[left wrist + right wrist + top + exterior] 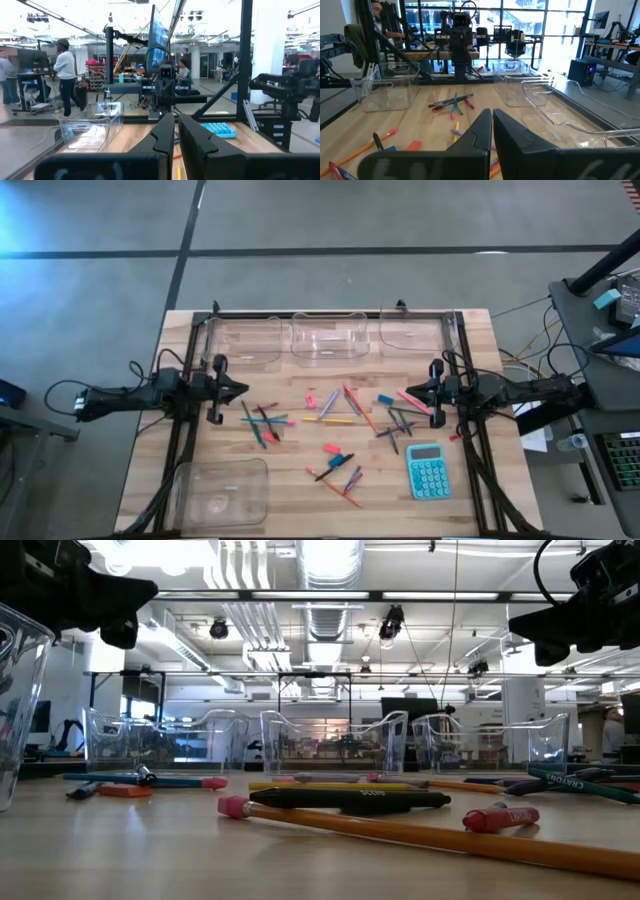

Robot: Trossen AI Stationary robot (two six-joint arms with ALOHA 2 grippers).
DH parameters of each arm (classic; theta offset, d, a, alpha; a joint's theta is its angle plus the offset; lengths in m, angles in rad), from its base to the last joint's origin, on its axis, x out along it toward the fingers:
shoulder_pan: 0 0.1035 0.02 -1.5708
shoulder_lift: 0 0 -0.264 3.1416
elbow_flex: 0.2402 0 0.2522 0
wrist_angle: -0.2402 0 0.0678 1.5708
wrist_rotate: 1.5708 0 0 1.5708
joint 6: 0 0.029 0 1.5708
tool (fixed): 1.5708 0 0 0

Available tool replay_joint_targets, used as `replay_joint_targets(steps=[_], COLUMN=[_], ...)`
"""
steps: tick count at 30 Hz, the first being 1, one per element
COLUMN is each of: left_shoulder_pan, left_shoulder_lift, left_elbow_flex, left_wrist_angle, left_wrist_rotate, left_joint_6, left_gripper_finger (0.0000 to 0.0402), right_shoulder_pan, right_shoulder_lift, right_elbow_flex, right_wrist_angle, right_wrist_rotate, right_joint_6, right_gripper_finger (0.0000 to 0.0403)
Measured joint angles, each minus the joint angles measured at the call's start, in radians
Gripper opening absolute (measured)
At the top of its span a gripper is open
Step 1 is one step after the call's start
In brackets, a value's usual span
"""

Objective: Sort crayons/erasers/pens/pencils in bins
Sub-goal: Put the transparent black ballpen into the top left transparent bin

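High view: both arms are waiting at the table's sides, left gripper and right gripper clenched, empty. Sorting isn't looking started: four bins are sitting bare, three at the far edge, one near-left. Pencils, pens, crayons and roughly four erasers are lying scattered mid-table; stick counts unclear. Next: unclench, descend on one item.

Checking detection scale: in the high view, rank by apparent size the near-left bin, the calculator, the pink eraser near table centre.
1. Near-left bin, clearly the largest.
2. Calculator, much smaller than the bin.
3. Pink eraser, smallest by far.
The camera looks down at a slant, so nearness skews this.
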Motion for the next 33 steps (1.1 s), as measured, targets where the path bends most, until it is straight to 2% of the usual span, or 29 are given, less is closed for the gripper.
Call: replay_joint_targets(steps=[33], left_shoulder_pan=[0.000], left_shoulder_lift=[0.000], left_elbow_flex=[0.000], left_wrist_angle=[0.022], left_wrist_rotate=[0.000], left_joint_6=[0.000], left_gripper_finger=[0.0012], right_shoulder_pan=[0.000], right_shoulder_lift=[0.000], right_elbow_flex=[0.000], right_wrist_angle=[0.000], right_wrist_rotate=[0.000], right_joint_6=[0.000], right_gripper_finger=[0.0009])
